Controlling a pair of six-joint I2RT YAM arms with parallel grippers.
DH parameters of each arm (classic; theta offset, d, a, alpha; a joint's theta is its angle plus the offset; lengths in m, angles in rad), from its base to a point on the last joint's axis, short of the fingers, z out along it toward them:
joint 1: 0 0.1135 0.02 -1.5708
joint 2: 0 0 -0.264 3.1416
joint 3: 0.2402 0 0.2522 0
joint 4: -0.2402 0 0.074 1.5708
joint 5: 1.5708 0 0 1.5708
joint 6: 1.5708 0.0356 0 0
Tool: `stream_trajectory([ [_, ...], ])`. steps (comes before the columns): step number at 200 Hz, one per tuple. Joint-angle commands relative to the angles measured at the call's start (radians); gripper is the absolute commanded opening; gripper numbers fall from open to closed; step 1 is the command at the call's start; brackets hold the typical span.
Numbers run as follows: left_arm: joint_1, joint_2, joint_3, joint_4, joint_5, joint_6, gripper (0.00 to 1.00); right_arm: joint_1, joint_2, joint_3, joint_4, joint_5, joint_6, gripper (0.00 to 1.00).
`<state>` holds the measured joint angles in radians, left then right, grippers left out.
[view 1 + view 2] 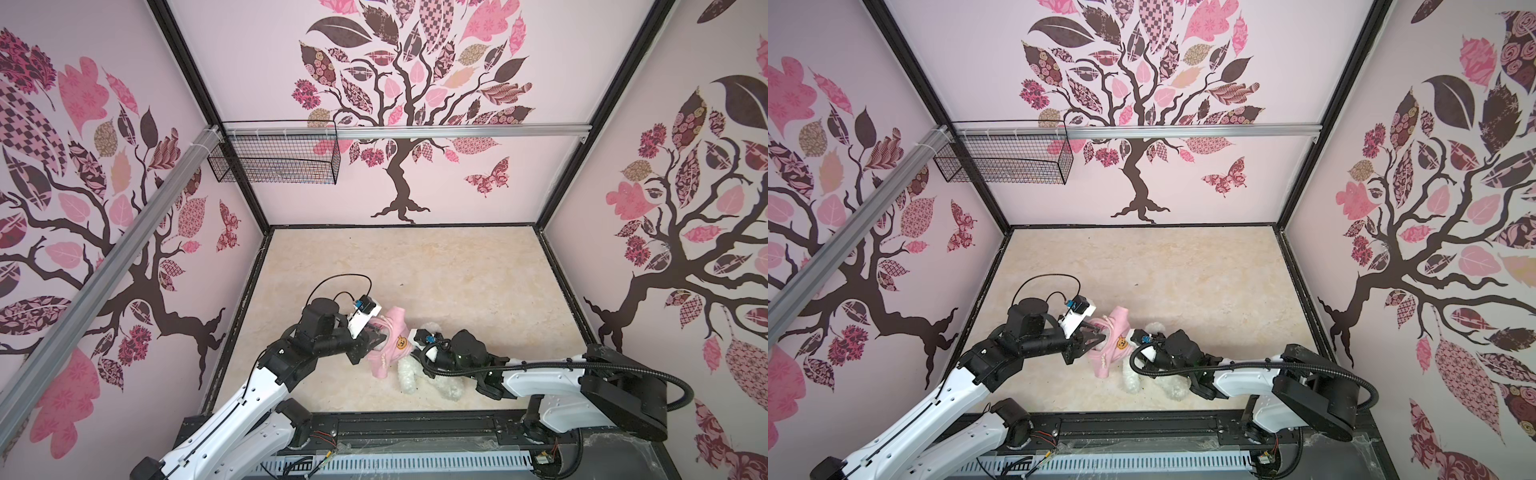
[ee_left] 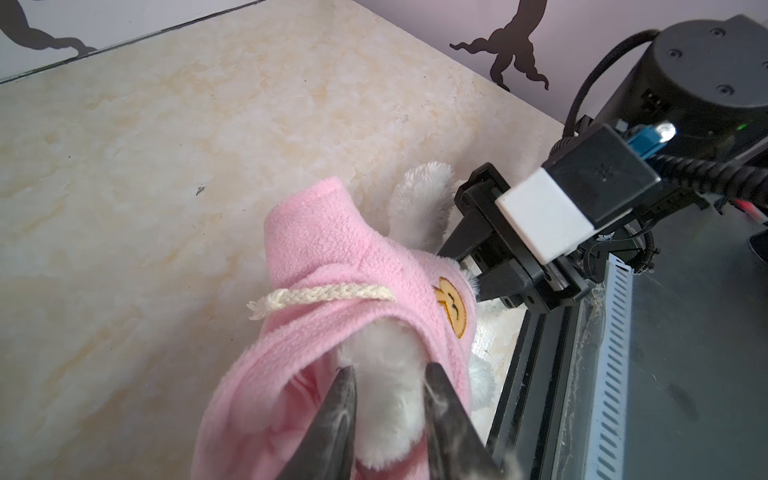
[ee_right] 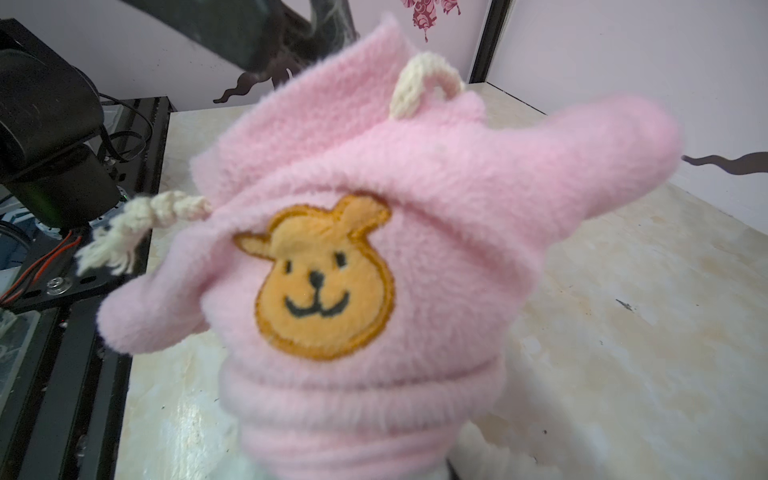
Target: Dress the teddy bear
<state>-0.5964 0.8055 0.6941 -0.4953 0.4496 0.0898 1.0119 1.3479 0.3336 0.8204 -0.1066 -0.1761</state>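
The teddy bear (image 1: 409,374) (image 1: 1133,380) lies near the table's front edge, white legs bare. A pink shirt (image 1: 390,345) (image 3: 374,208) with an orange bear-face patch (image 3: 324,282) covers its upper half, the hem bunched in folds. My left gripper (image 2: 388,370) (image 1: 380,334) reaches into the hood end. Its jaws stand apart on either side of the bear's white fur (image 2: 390,403). My right gripper (image 2: 461,270) comes from the opposite side. Its fingers close in at the shirt's hem, tips hidden behind the fabric; they do not show in the right wrist view.
A black wire basket (image 1: 274,153) hangs from the aluminium rail (image 1: 457,132) on the back wall. Papered walls enclose the marble-patterned table (image 1: 415,270) on three sides. A black frame rail (image 1: 415,428) and a slotted cable duct (image 1: 395,461) run along the front.
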Motion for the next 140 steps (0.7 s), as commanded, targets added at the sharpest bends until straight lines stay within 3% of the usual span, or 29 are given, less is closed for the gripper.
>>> stream_trajectory([
  [1,-0.001,0.031,0.047,-0.028,-0.013,0.046,0.27,-0.003,0.013,0.013,0.059,-0.022,-0.008,0.1],
  [28,0.0,0.071,0.061,-0.029,-0.013,0.05,0.26,-0.002,0.006,0.01,0.054,-0.024,-0.008,0.1],
  [140,-0.034,0.171,0.056,-0.014,0.052,0.041,0.39,-0.002,0.006,0.041,0.072,-0.059,-0.021,0.1],
])
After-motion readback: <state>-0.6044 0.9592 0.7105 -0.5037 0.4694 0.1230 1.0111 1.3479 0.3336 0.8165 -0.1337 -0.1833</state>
